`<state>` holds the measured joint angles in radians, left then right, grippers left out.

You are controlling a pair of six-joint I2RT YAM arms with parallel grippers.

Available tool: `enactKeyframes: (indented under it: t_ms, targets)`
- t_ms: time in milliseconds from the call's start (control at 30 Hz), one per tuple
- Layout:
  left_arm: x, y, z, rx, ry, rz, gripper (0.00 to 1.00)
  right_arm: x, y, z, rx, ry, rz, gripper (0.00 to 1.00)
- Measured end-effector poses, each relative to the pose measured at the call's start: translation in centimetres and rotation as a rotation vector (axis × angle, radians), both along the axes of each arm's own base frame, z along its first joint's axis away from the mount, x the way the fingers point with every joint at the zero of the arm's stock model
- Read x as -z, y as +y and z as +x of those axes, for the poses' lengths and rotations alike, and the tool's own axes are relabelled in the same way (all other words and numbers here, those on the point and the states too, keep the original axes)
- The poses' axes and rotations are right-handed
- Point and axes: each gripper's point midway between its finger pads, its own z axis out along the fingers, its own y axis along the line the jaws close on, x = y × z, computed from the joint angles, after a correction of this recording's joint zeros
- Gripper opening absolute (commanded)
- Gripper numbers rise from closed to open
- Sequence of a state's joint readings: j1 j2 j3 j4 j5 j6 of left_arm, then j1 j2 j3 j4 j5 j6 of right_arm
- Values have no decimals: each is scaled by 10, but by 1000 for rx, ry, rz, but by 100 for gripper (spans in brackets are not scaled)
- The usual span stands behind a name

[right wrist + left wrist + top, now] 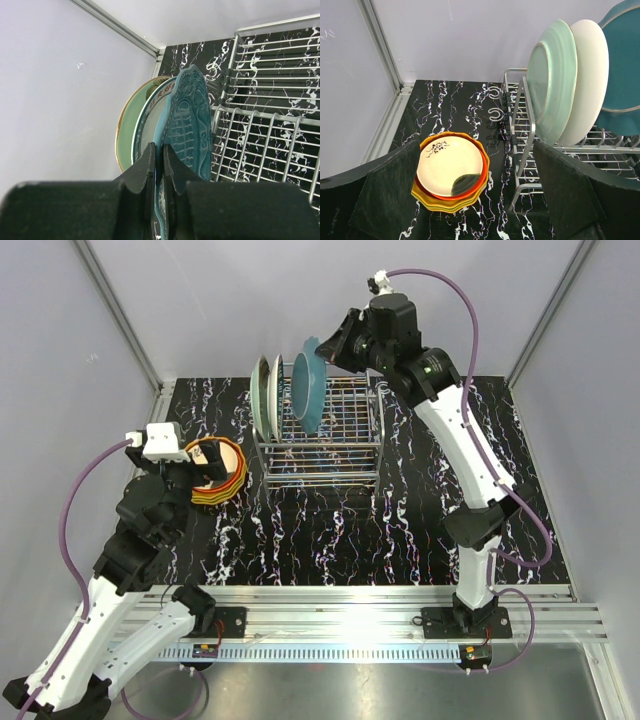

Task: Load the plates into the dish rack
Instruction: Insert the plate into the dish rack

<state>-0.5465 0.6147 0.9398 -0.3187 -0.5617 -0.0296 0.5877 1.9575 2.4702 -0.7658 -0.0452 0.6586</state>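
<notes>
Just one trace of lettering — reddish stamped characters on the pale plate behind the teal plate; too blurred to read; nothing else legible.

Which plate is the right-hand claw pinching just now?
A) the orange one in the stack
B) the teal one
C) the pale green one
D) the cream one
B: the right gripper has its jaws clamped on the rim of the teal plate, at the dish rack.

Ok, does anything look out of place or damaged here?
Nothing broken or spilled. The mint green plate and cream plate lean the same way in the dish rack; the right gripper holds the teal plate by its rim beside them.
</notes>
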Motion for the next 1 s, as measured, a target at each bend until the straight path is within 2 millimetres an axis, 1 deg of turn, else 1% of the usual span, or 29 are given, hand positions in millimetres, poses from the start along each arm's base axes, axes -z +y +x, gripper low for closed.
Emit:
enactKeyframes:
  t_ms: [100,233,333,533,667,867,1000]
  targets:
    - [0,0,0,0,0,0,99,5,5,1,-4,10,-2,0]
    - [0,0,0,0,0,0,99,6,9,1,-8,9,-1,0]
    - [0,0,0,0,0,0,99,1,10,0,-6,-2,6,0]
    - [-1,0,-1,0,-2,-1,99,-17,12,-4,-2,-42,33,0]
    - [-2,1,-2,0,-8,-2,99,-21,16,-7,-9,-52,44,0]
    - [-3,2,-2,0,-11,-3,99,-17,22,-8,-18,-46,44,0]
    - [-4,1,-2,0,-14,-5,99,-2,25,-5,-8,-19,24,0]
